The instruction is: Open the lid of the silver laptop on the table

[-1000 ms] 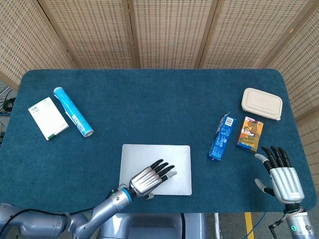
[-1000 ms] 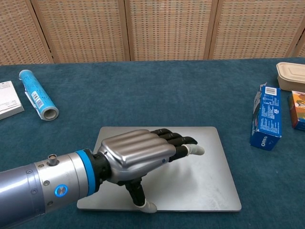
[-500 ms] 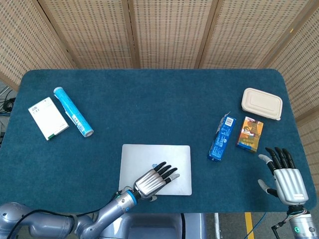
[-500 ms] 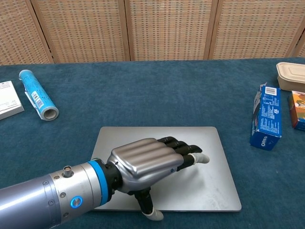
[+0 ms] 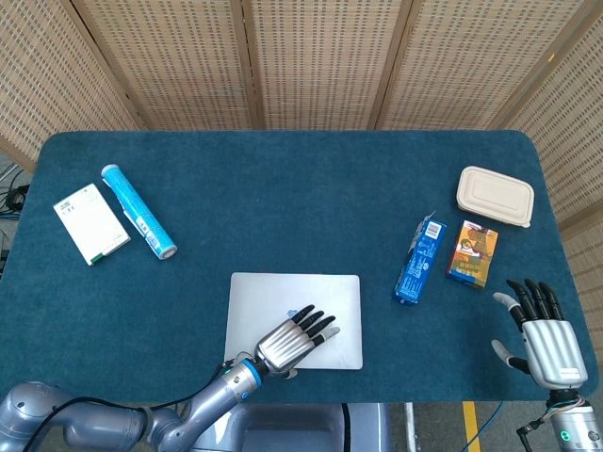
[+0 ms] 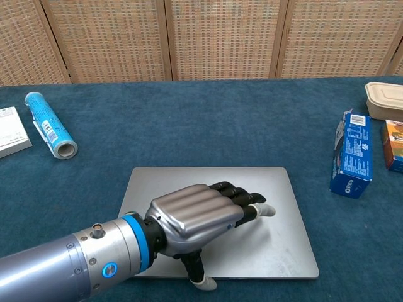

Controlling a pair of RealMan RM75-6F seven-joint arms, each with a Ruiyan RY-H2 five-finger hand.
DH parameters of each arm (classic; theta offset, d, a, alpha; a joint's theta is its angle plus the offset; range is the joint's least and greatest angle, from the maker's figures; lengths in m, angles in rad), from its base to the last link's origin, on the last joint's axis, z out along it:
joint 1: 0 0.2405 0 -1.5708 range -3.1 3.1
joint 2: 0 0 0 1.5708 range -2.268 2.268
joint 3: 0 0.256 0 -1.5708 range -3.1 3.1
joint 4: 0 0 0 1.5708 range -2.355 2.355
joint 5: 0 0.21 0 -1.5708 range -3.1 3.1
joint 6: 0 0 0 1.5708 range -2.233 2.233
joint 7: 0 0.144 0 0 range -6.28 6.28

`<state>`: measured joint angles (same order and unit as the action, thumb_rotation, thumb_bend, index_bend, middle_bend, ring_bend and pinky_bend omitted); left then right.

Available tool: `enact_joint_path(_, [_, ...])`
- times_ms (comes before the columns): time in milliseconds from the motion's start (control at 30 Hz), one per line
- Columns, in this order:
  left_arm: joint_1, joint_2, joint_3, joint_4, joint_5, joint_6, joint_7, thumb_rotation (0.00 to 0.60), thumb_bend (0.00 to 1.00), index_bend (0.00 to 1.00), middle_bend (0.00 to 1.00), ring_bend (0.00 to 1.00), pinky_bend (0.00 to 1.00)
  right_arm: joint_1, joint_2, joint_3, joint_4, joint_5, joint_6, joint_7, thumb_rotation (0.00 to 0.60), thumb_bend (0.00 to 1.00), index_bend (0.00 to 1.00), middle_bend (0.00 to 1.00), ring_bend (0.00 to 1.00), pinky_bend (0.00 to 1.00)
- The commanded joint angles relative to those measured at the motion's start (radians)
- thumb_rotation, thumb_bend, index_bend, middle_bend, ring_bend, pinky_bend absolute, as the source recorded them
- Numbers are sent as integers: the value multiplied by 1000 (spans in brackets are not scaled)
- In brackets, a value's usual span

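Silver laptop [image 6: 252,214] lies closed on the blue table [image 5: 283,188], left hand [image 6: 195,217] flat over its lid, fingers [image 6: 242,195] extended, grasping nothing; right hand [image 5: 542,334] spread, released.

The work surface is a table [image 5: 283,179] covered in dark teal carpet-like fabric, with rounded far corners. Behind it, a folding screen [image 5: 320,61] of woven cane panels in light wooden frames is set. At the lower right, grey floor [image 5: 443,428] with a yellow line [image 5: 468,426] is visible.
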<state>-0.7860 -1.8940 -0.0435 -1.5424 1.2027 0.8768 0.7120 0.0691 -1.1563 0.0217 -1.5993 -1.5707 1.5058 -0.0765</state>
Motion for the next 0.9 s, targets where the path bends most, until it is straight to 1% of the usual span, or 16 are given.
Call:
enact_joint_path(33, [-2, -2, 1, 1, -2, 1, -2, 600, 81, 0, 0, 0, 0, -1, 0, 0, 1, 1, 1, 1, 600, 260, 221, 114, 0, 27])
enact_joint_path(133, [-4, -4, 1, 3, -4, 1, -5, 600, 142, 0, 0, 0, 0, -3, 1, 1, 2, 2, 3, 2, 600, 260, 221, 114, 0, 27])
enact_joint_path(300, [-8, -3, 3, 2, 4, 3, -17, 600, 277, 0, 0, 0, 0, -5, 0, 0, 6, 4, 2, 6, 600, 260, 221, 114, 0, 27])
enact_joint_path(400, [-10, 0, 6, -1, 9, 6, -22, 600, 324, 0, 0, 0, 0, -5, -1, 1, 7, 4, 1, 7, 600, 260, 221, 114, 0, 27])
enact_joint_path(700, [-18, 3, 4, 1, 25, 12, -33, 600, 386, 0, 0, 0, 0, -5, -2, 2, 10, 5, 0, 9, 600, 260, 221, 114, 0, 27])
enact_joint_path(833, [-25, 0, 4, 21, 69, 32, -34, 600, 403, 0, 0, 0, 0, -7, -3, 3, 13, 6, 2, 13, 600, 260, 221, 114, 0, 27])
enact_joint_path(900, [-24, -2, 6, 37, 110, 54, -49, 600, 408, 0, 0, 0, 0, -6, -5, 4, 17, 7, 0, 17, 600, 260, 221, 114, 0, 27])
